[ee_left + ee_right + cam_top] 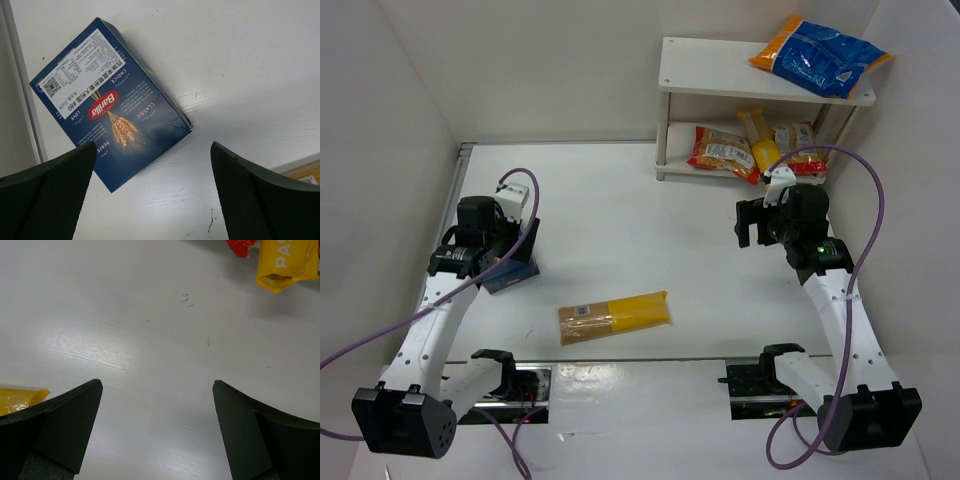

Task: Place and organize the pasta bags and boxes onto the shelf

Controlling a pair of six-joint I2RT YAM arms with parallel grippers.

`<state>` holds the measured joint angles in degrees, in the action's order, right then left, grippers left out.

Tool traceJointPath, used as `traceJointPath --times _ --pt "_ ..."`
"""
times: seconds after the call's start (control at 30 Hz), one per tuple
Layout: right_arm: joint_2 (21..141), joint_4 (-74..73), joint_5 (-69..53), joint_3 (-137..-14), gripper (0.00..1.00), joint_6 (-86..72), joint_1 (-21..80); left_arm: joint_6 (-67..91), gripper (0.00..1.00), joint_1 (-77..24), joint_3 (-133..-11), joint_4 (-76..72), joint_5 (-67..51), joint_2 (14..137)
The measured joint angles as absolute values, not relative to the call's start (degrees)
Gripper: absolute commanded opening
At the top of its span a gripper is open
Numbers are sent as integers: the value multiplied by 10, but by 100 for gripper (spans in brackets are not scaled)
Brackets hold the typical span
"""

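1. The loose spaghetti packet (pixel 615 317) lies flat on the table (pixel 620 220), well in front of the shelf (pixel 720 70) and to its left. The top view shows it whole. The right wrist view catches only a yellow corner (pixel 20 397) by one finger.
2. The left gripper (pixel 505 252) hangs over the dark-blue carton (pixel 515 272), far left of the shelf. From above, the arm hides most of the carton. The left wrist view shows its face (pixel 110 105), with a white label and a wheat picture, lying flat and skewed. The left gripper (pixel 154 150) has its jaws spread wide and holds nothing.
3. The right gripper (pixel 752 222) hovers just in front of the shelf. In its own view the right gripper (pixel 157 387) has its jaws wide apart over bare table. A yellow packet end (pixel 285 265) and a scrap of red bag (pixel 242 245) show at the top edge.
4. Counted: one carton and two long yellow packets, one loose and the other, the shelved packet (pixel 760 140), sticking out of the shelf's lower tier. Two red-and-yellow bags, a left bag (pixel 720 150) and a right bag (pixel 795 135), flank it there. One blue-and-orange bag (pixel 825 55) lies on the top board, overhanging its right end.
5. Purple cables (pixel 870 200) loop from both arms, the right one arching across the shelf's lower front. White walls (pixel 550 70) stand close behind the shelf and along both sides.
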<state>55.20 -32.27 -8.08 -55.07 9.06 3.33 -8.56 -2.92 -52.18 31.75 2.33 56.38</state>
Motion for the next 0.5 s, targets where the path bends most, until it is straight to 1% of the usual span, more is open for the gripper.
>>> traceJointPath --times 0.5 --pt "552 -326 -106 -551 100 104 33 -86 100 -29 -522 317 23 564"
